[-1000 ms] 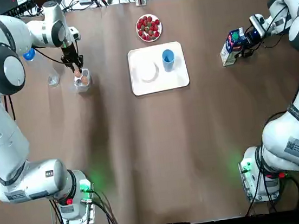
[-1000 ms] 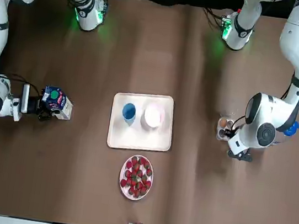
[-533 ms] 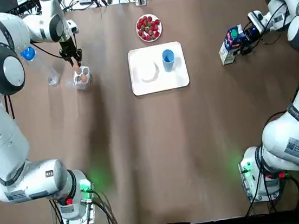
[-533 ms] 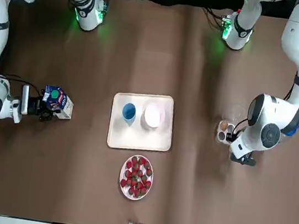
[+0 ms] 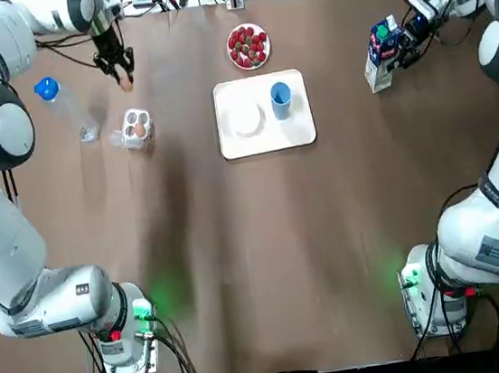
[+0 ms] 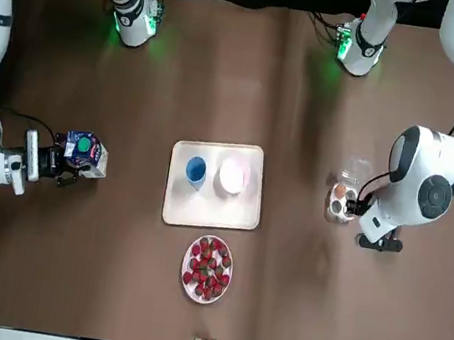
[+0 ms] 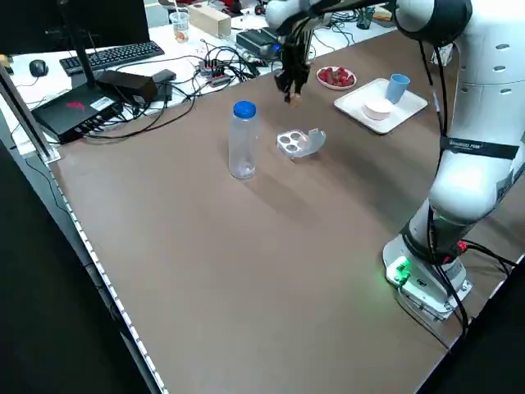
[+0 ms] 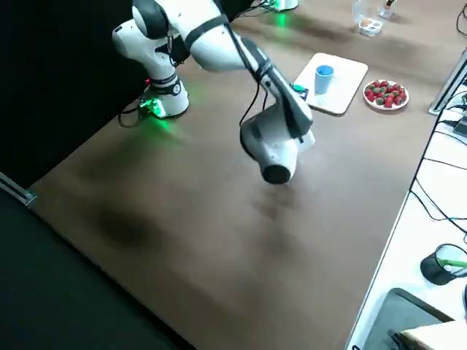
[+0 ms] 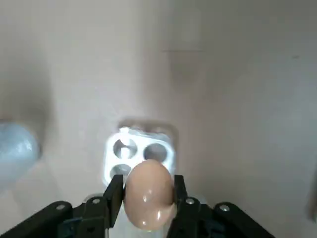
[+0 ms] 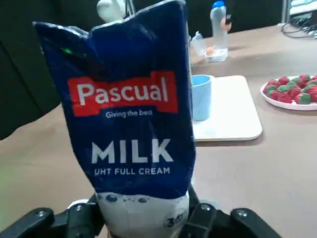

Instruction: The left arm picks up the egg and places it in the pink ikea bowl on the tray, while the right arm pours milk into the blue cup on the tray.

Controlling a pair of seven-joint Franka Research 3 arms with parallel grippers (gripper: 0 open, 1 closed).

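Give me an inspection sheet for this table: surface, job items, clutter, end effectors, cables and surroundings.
Surface: brown table, no spills seen.
Job's things: egg and milk carton are both gripped; white tray carries the blue cup and pale bowl, with nothing seen in either.
Clutter: egg box holding one egg; water bottle; plate of strawberries.
End effectors: left end effector shut on the egg, beyond the egg box; right end effector shut on the milk carton, right of the tray.
Cables: tangle of cables along the far edge.
Surroundings: keyboard on a side desk; no people seen.
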